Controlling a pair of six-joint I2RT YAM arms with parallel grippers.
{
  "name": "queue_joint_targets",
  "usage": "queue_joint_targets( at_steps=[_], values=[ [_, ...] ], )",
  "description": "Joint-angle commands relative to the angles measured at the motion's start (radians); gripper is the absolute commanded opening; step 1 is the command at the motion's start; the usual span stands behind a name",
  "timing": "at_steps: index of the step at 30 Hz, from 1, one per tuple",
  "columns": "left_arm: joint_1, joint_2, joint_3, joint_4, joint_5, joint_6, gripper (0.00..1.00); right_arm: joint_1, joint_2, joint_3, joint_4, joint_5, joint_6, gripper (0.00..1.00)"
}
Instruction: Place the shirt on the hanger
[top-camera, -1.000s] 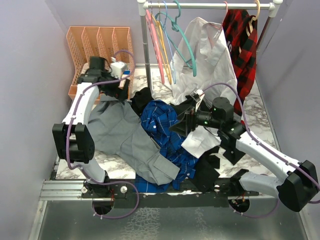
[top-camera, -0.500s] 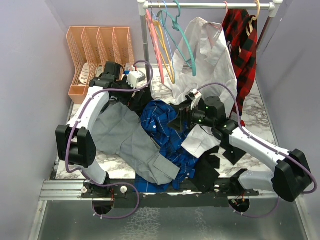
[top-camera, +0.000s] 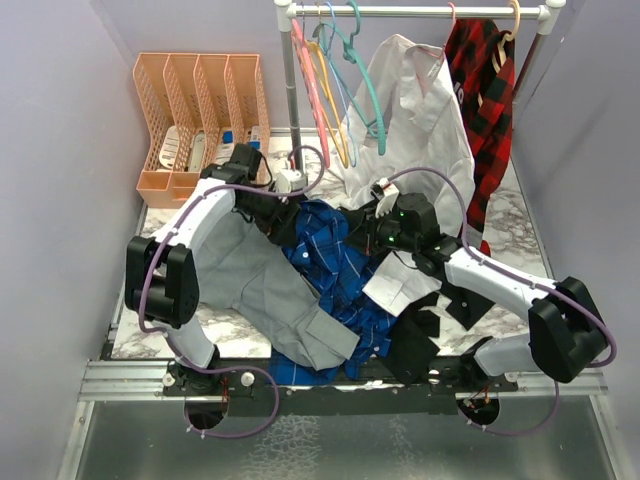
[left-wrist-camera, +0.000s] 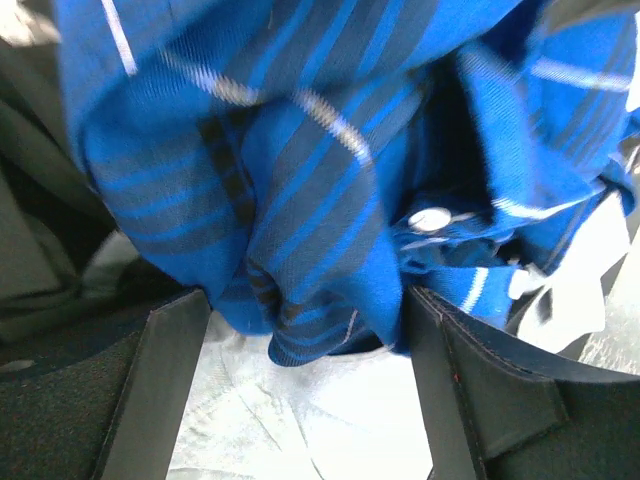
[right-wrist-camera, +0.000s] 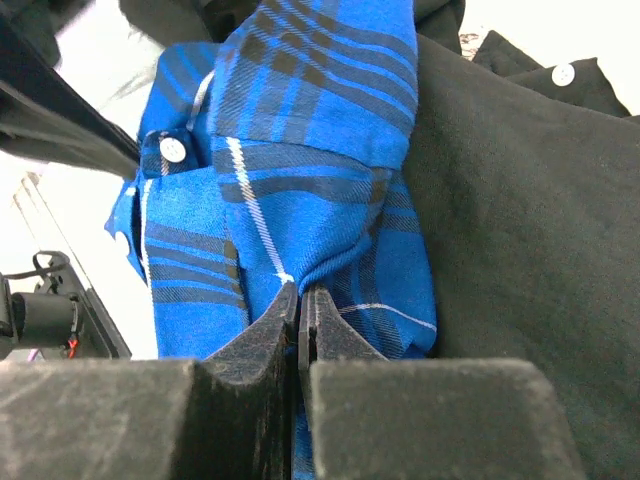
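- The shirt lies crumpled in the middle of the bench. Its near-left part is under a grey shirt, and its long axis runs roughly from far left to near right.
- The right end effector is pinched tight on a fold of the shirt's blue plaid. The wrist view shows the two fingers pressed together with the fabric caught between them, beside a black cloth.
- The left end effector stands wide, one finger on each side of a hanging bunch of the shirt. We judge it is placed for a grip but not yet clamped.
- Both end effectors meet at the shirt's far end, the left one on its left side and the right one on its right.
- The hanger hangs on the rail at the far edge, well apart from the shirt. It is farther back than both end effectors and roughly in line with the right one.
- We judge the coming move will leave the shirt on the bench, spread flatter.
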Motion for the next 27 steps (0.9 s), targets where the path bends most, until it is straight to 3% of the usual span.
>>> queue_joint_targets(
  at_steps=[1, 5, 16, 23, 27],
  values=[
    [0.011, 0.022, -0.171, 0.026, -0.123, 0.059, 0.8, 0.005, -0.029, 0.035, 0.022, 0.012, -0.012, 0.01],
    [0.076, 0.005, -0.295, 0.065, -0.18, 0.086, 0.79, 0.004, -0.078, 0.059, -0.029, 0.042, -0.034, 0.01],
    [0.409, -0.113, -0.471, 0.066, -0.323, 0.269, 0.8, 0.005, -0.168, 0.154, -0.093, 0.17, -0.084, 0.01],
    [0.571, -0.1, -0.462, 0.078, -0.394, 0.362, 0.8, 0.004, -0.168, 0.205, -0.1, 0.156, -0.095, 0.01],
    [0.599, -0.068, -0.38, 0.016, -0.346, 0.35, 0.8, 0.004, -0.163, 0.197, -0.136, 0.146, -0.108, 0.02]
  ],
)
